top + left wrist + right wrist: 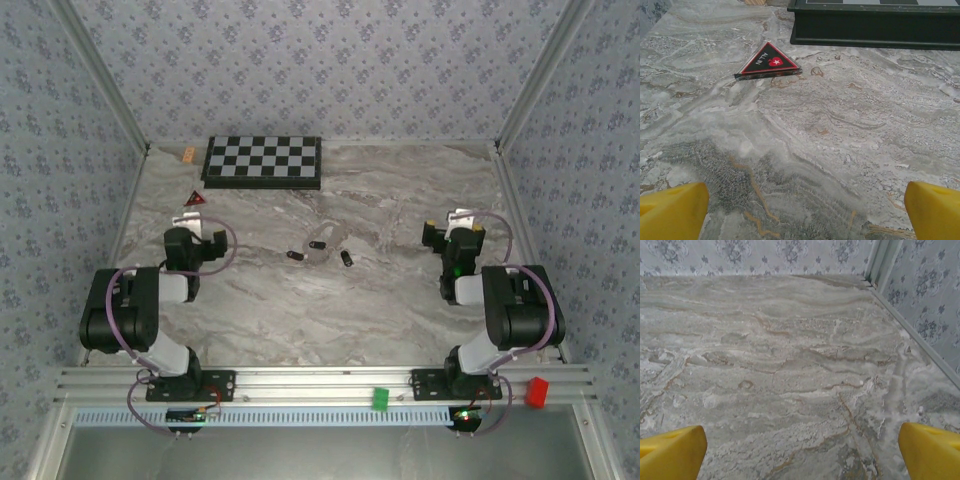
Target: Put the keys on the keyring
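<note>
The left gripper (802, 210) and right gripper (802, 452) hover low over the marble table (400, 290), jaws spread wide and empty. Mid-table between the arms, a key (295, 255) lies just left of the pale keyring (320, 243) and a second key (346, 258) just right. Farther back left sit a red triangle (769, 62), then a chessboard (264, 162)

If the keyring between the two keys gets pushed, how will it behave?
The keyring looks like thin wire lying flat on the polished marble table, so it probably slides easily and is hard to pinch. It seems very light. Lying flat, it likely won't roll.
</note>
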